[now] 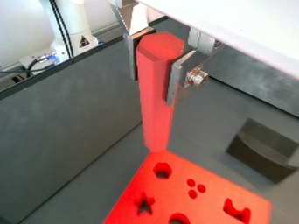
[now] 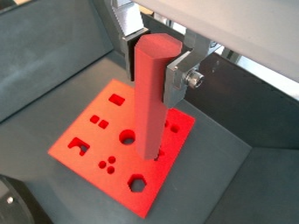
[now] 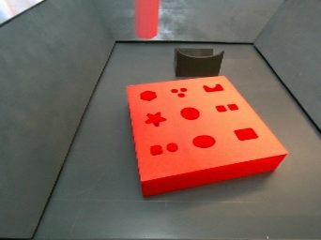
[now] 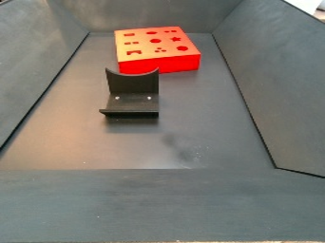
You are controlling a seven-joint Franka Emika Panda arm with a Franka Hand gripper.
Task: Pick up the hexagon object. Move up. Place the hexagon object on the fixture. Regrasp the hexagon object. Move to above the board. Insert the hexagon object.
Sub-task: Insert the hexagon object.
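The gripper (image 1: pixel 159 54) has its two silver fingers (image 2: pixel 177 77) pressed against the sides of the hexagon object (image 1: pixel 156 96), clamping it near its upper end. The red peg hangs straight down from the jaws, upright, with its lower end in the air above the board (image 2: pixel 93 149), not touching it. In both wrist views the peg's tip sits over the holed top of the slab; in a wrist view it lines up close to a hexagon-shaped hole (image 1: pixel 163 166). In a side view only the lower part of the peg (image 3: pixel 148 19) shows, dropping in from the top edge, a little left of the middle; the gripper itself is out of that frame. The fixture (image 3: pixel 197 62) stands on the dark floor just beyond the board's far edge, with nothing on it. In a side view the fixture (image 4: pixel 129 93) is nearer and the board (image 4: pixel 158 48) lies behind it.
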